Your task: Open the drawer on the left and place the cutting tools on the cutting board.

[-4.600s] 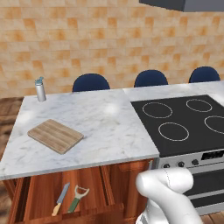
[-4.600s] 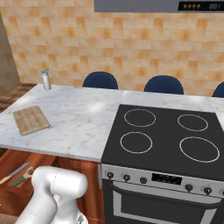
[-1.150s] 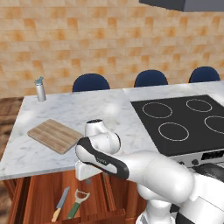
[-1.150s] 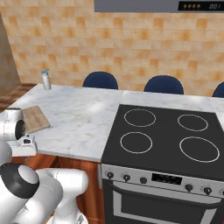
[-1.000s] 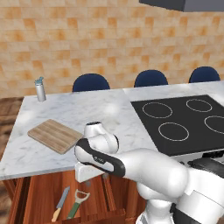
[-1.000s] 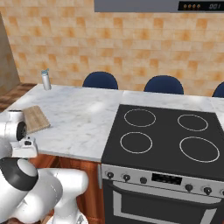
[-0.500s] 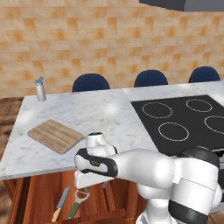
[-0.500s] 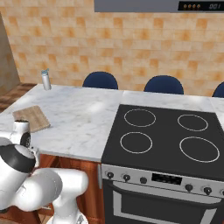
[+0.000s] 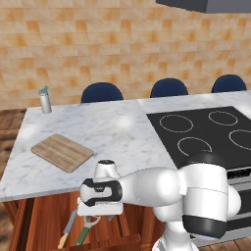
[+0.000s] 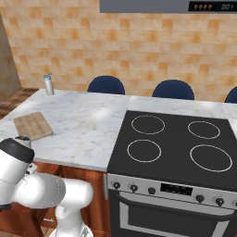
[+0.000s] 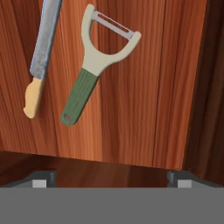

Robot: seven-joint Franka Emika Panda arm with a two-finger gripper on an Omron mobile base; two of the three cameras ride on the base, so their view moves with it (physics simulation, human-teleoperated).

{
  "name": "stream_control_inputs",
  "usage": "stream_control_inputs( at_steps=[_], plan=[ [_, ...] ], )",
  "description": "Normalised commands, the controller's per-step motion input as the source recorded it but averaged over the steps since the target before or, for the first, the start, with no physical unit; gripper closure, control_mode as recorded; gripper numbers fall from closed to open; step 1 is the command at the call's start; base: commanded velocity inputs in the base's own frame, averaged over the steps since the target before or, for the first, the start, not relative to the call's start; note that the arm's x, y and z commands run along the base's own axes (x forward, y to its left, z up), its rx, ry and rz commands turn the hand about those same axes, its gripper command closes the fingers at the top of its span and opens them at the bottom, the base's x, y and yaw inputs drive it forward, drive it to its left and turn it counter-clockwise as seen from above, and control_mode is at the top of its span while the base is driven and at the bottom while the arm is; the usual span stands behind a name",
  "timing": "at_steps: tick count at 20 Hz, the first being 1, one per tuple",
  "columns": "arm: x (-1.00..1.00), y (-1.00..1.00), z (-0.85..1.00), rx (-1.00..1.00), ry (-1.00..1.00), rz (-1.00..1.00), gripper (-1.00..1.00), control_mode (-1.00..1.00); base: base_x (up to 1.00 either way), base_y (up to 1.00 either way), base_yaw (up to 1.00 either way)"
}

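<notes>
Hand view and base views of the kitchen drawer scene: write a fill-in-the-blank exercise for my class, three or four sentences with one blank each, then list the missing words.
1. The cream Y-shaped peeler has a handle coloured ____.
2. The grey-bladed, tan-handled small knife lies beside the peeler inside the open reddish-brown wooden ____.
3. The flat light-brown wooden cutting board rests on the white marble ____.
4. The tool hangs above the peeler with its jaws ____.

Missing words: green; drawer; counter; open

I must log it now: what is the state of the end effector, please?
End effector: open, holding nothing, above the peeler and the knife in the open drawer.
</notes>
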Motion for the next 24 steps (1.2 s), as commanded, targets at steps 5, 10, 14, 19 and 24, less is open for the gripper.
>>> stream_control_inputs(
  at_steps=[5,10,14,19,24],
  plan=[
    [0.37,0.13,-0.25,-0.01,0.01,-0.04,-1.00,-1.00,0.00,0.00,0.00],
    [0.15,0.12,-0.28,-0.01,0.01,-0.03,-1.00,-1.00,0.00,0.00,0.00],
    [0.06,0.31,-0.26,0.00,0.00,-0.05,-1.00,-1.00,0.00,0.00,0.00],
    [0.00,0.28,-0.13,-0.02,0.00,-0.04,-1.00,-1.00,0.00,0.00,0.00],
    [0.04,0.03,-0.05,-0.03,0.01,0.00,-1.00,-1.00,0.00,0.00,0.00]
  ],
)
